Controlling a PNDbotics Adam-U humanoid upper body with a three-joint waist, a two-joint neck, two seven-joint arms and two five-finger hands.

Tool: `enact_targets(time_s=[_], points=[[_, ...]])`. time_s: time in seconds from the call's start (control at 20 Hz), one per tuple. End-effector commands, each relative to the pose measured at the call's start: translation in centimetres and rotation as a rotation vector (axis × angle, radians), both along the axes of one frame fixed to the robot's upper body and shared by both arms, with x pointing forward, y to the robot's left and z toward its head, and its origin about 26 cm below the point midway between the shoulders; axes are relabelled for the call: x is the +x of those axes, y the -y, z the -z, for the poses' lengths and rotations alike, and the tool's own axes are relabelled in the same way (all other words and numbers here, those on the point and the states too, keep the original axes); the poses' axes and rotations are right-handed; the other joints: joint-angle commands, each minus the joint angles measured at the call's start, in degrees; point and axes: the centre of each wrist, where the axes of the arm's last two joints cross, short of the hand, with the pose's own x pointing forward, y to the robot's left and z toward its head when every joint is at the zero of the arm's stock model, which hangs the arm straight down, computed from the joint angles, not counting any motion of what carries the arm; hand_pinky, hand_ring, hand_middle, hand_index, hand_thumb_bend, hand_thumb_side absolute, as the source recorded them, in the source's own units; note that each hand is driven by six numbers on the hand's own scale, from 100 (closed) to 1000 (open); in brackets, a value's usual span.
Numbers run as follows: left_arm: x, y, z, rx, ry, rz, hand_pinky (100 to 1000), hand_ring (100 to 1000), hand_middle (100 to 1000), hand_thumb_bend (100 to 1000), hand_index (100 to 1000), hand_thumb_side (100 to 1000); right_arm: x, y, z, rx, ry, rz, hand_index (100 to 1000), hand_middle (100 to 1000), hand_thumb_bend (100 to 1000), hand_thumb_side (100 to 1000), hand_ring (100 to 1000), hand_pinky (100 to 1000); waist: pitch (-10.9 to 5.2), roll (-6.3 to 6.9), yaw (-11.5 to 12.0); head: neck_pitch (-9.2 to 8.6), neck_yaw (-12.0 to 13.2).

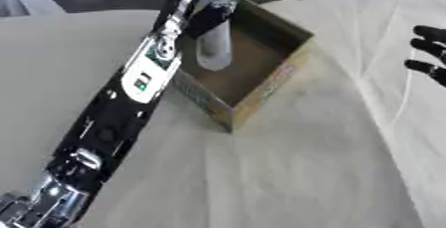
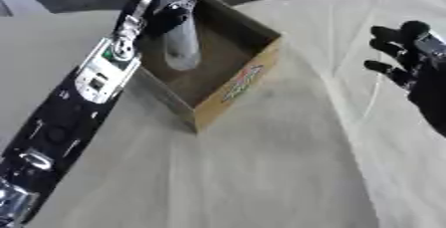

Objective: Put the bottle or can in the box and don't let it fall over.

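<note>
Left hand (image 1: pixel 209 15) at twelve o'clock wraps our upright bottle (image 1: pixel 213 48) inside the box (image 1: pixel 261 92), steadying it against tipping; right hand (image 2: pixel 409 57) idles, fingers relaxed.

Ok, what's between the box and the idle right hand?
Only bare cream tablecloth, a few creases in it. The right eye view shows it best: nothing sits between the cardboard box and the open right hand.

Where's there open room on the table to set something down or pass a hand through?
Free: the wide cloth in front of the box, between the left arm and the right hand. Also the strip right of the box. Crowded: inside the box, where the left hand holds the bottle.
</note>
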Motion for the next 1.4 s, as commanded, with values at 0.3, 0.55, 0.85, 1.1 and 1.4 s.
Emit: enact_targets(time_s=[0.3,0.55,0.85,1.1,1.4], points=[[-0.4,-0.8,-0.6,0.074,-0.085,-0.024,1000,1000,849,100,905,562,-0.3,0.5,-0.7,-0.002,0.023,0.015,698,912,100,614,1000,894,-2.44,-0.54,0.71,0.78,-0.51],[-1.4,-1.8,-0.3,0.051,-0.082,-0.065,1000,1000,845,100,904,583,-0.3,0.9,-0.3,-0.003,0.007,0.034,699,913,100,616,1000,895,-3.29,-0.3,2.25,1.82,-1.24],[-3.3,-2.6,-0.4,-0.018,-0.076,-0.017,1000,1000,843,100,900,672,-0.4,1.2,0.0,0.002,-0.003,0.045,699,914,100,614,1000,895,-4.53,-0.55,3.59,2.71,-2.47],[-3.9,-2.7,0.3,-0.022,-0.161,0.045,1000,1000,840,100,878,620,-0.5,1.3,0.2,0.01,-0.008,0.047,699,916,100,612,1000,896,-5.35,-0.9,4.1,3.35,-3.12],[-5.0,-3.5,1.2,-0.001,-0.276,0.088,1000,1000,848,100,881,535,-0.6,1.6,0.4,0.013,-0.015,0.062,700,917,100,613,1000,896,-5.84,-0.84,5.09,4.1,-3.8]])
